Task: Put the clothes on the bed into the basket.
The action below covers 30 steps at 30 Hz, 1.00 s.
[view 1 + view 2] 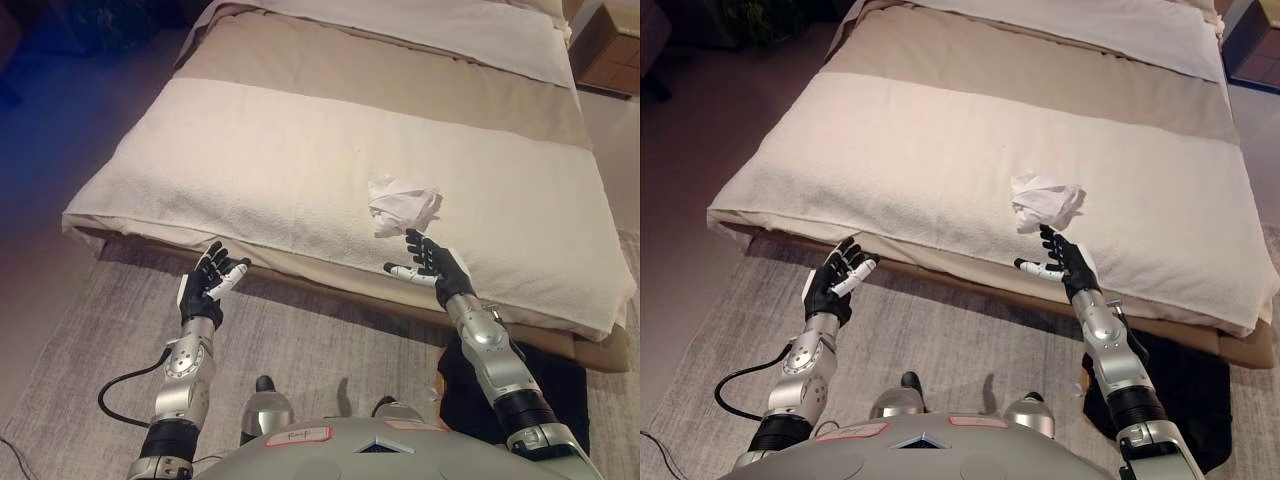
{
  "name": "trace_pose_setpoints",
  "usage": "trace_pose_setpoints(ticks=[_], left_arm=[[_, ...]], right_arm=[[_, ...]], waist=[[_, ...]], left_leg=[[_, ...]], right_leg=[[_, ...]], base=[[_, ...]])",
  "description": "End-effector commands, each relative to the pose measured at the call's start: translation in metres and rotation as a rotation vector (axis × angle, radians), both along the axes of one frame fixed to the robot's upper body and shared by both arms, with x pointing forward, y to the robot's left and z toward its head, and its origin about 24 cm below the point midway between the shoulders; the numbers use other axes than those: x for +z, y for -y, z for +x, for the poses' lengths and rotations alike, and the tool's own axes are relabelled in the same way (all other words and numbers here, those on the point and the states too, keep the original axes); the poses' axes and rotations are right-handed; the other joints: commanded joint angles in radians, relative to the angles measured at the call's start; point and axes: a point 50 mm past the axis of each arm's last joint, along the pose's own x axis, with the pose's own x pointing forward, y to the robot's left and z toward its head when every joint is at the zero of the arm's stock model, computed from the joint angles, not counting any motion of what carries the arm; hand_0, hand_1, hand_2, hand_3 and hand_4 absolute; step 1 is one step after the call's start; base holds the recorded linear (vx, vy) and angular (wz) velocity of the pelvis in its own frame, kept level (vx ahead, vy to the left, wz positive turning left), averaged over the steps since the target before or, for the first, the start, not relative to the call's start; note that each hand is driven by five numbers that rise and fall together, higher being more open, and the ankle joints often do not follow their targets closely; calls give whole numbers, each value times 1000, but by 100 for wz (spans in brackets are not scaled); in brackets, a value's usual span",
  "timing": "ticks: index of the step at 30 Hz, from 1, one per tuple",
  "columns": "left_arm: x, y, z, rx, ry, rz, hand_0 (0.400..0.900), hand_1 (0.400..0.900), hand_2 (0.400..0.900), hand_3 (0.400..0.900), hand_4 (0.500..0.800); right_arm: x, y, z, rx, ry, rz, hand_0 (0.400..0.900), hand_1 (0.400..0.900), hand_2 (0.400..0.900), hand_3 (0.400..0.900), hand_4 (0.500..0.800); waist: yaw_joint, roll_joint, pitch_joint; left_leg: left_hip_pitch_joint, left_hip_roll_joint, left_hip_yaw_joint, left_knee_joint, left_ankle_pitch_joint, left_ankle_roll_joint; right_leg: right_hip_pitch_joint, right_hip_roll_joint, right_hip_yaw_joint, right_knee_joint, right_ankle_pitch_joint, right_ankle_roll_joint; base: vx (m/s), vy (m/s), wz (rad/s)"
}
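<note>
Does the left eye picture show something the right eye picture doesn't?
Only the left eye view shows the wooden nightstand clearly, past the bed's far right corner. Both eye views show a dark plant at the top left. Both show the bed, the crumpled white cloth, the open left hand and the open right hand.

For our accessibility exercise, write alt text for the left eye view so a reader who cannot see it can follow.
A crumpled white cloth lies on a cream bed, just beyond the robot's open right hand. Its open left hand is raised at the bed's near edge, over a grey rug.
</note>
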Motion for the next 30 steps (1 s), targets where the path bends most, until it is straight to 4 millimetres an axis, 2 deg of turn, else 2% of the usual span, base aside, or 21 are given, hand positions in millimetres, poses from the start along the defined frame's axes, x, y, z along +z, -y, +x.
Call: trace_pose_setpoints(ticks=[1,11,15,23,26,29,30], left_arm=[[38,-9,24,-74,188,123,900,900,900,900,800],[36,-8,22,-65,189,66,900,900,900,900,800],[38,-7,25,-70,201,64,900,900,900,900,800],[41,-4,30,-58,225,24,900,900,900,900,800],[39,0,30,-65,221,6,900,900,900,900,800],[37,6,31,-73,212,-17,900,900,900,900,800],[37,8,32,-80,212,-25,900,900,900,900,800]], right_arm=[[34,-3,25,31,193,22,900,900,900,900,800],[37,-6,27,57,201,21,900,900,900,900,800],[42,-5,31,56,221,15,900,900,900,900,800],[56,-6,41,62,282,24,900,900,900,900,800],[60,-9,45,73,307,40,900,900,900,900,800],[63,-9,46,73,316,28,900,900,900,900,800],[64,-8,46,71,319,19,900,900,900,900,800]], waist=[[7,-21,-38],[12,-17,-26],[20,-15,-12],[38,-16,30],[49,-13,55],[66,-10,95],[73,-12,109]], left_leg=[[-22,-52,-18,3,-70,27],[-33,-32,-19,38,-74,17],[-48,-3,-19,79,-76,1],[-92,70,-43,209,-93,-39],[-115,106,-65,305,-86,-51],[-229,148,-118,558,-43,-60],[-263,148,-129,627,-23,-62]], right_leg=[[-1,-25,32,34,-4,7],[-8,-11,44,47,-26,-5],[-12,9,53,48,-43,-20],[-1,80,77,39,-88,-70],[12,115,90,35,-110,-96],[41,154,88,18,-134,-136],[50,162,84,14,-142,-144]], base=[[0,0,0],[18,-40,-2],[1,-107,-5],[15,-155,-2],[35,-176,-6],[24,-200,2],[14,-167,8]])
